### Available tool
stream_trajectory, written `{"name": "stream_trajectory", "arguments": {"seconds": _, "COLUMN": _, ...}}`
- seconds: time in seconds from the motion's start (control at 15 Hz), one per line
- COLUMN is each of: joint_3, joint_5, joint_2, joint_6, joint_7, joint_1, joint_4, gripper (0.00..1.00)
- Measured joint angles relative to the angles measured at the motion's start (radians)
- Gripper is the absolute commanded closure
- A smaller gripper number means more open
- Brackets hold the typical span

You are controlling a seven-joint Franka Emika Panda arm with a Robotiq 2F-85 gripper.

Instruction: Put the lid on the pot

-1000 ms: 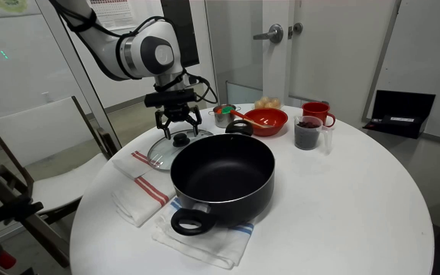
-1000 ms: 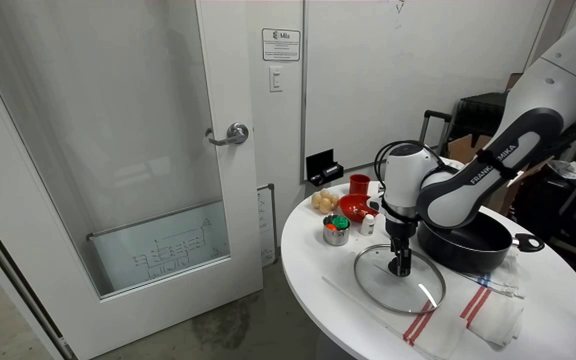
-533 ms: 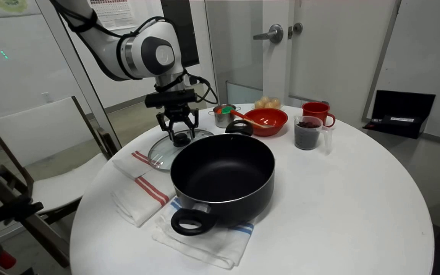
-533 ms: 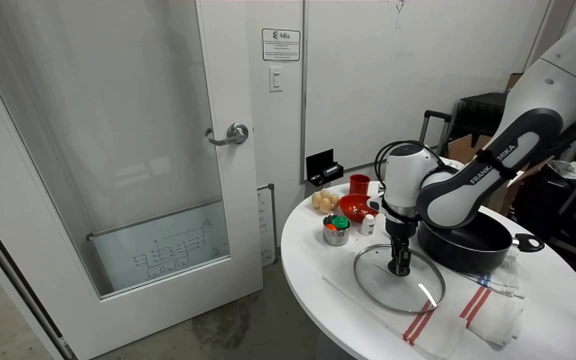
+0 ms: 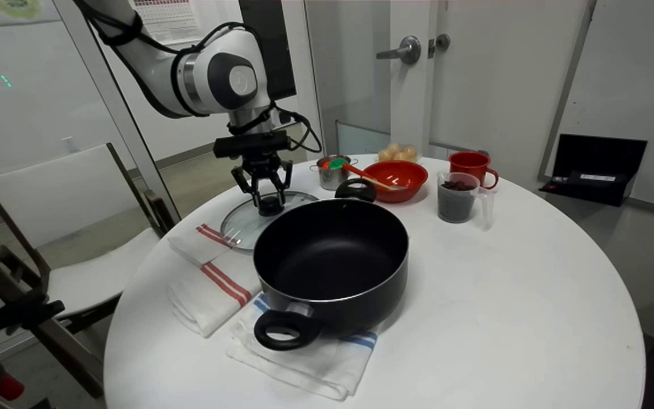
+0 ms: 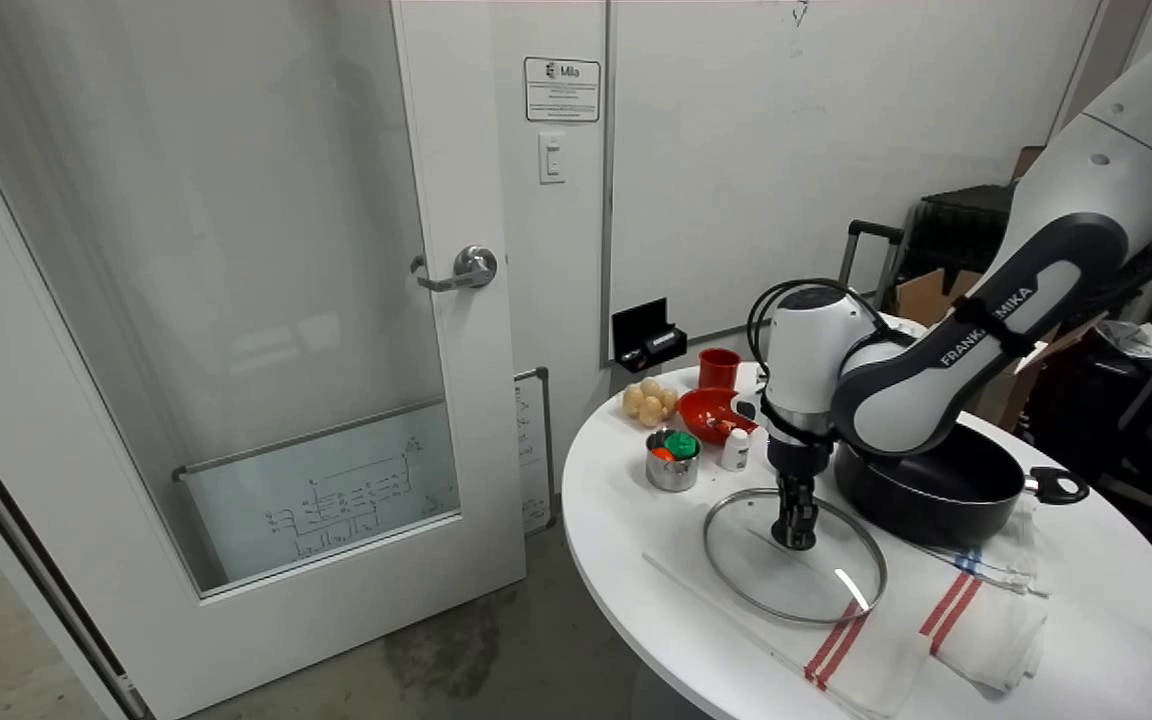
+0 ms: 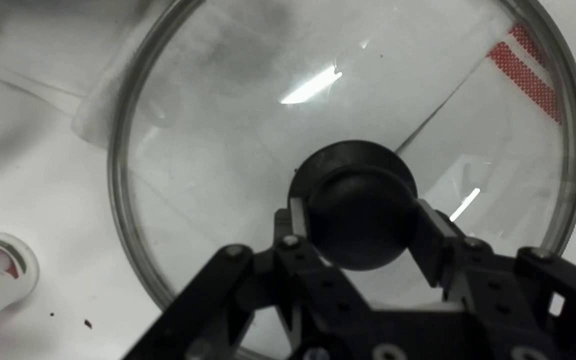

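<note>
White tabletop (image 5: 503, 295): the hand (image 5: 269, 201), spread earlier, now clamps the lid (image 7: 338, 116) by its knob (image 7: 358, 205)

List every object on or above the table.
pot: one, black, on blue-striped cloth
lid: one, clear, beside pot
blue-striped cloth: one, white, under pot
red-striped cloth: count unclear, white, partly under lid
bowl: one, red, near pot
utensil: one, red and tan, over bowl
mug: one, red, near bowl
measuring cup: one, clear, near mug
container: one, silver, near bowl, holding green and orange items
round items: several, beige, near bowl
bottle: one, white, near container
arm: one, mostly white, above lid
fingers: two, black, closed on knob
</note>
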Motion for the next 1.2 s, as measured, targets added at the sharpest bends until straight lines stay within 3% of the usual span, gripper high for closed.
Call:
{"name": "stream_trajectory", "arguments": {"seconds": 0.67, "joint_3": 0.012, "joint_5": -0.006, "joint_2": -0.144, "joint_6": 0.034, "joint_7": 0.000, "joint_1": 0.067, "joint_4": -0.116, "gripper": 0.74}}
{"name": "stream_trajectory", "arguments": {"seconds": 1.2, "joint_3": -0.008, "joint_5": -0.005, "joint_2": -0.303, "joint_6": 0.037, "joint_7": 0.004, "joint_1": 0.008, "joint_4": -0.261, "gripper": 0.74}}
